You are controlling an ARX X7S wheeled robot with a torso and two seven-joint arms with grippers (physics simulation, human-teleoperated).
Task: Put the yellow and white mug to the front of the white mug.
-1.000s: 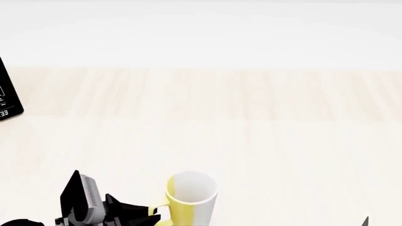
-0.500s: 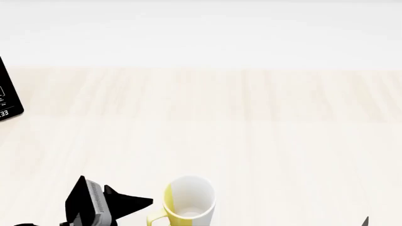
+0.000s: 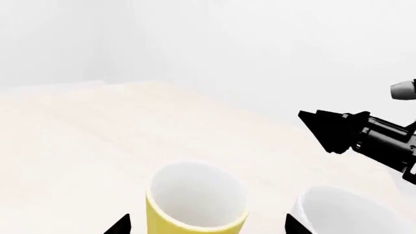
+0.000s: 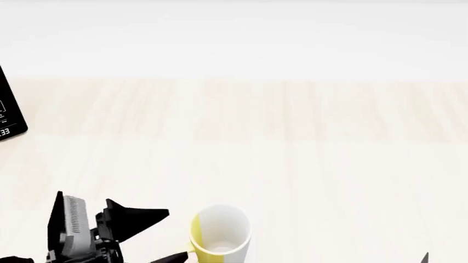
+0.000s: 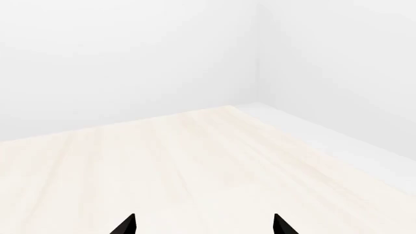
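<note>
- Right now, from the head camera I see the yellow and white mug (image 4: 220, 233) standing upright on the pale wood table (image 4: 292, 137), at the near edge of my view, its white inside facing up.
- My left gripper (image 4: 150, 233) sits just to the mug's left in the head view, one black finger (image 4: 135, 216) reaching toward the mug above its handle, another tip low beside the handle; the fingers are spread apart and grip nothing that I can make out.
- Through the left wrist camera the yellow and white mug (image 3: 197, 200) lies between the two finger tips (image 3: 120, 225), apart from both, and the white mug (image 3: 344, 212) stands just beside it, its rim cut by the frame edge.
- That same wrist view also catches my right gripper (image 3: 325, 127) hanging over the table beyond the white mug.
- On the right wrist camera the right fingertips (image 5: 126, 225) show well apart over bare table, released and holding nothing.
- A black device (image 4: 9, 112) with pale digits sits at the table's far left.
</note>
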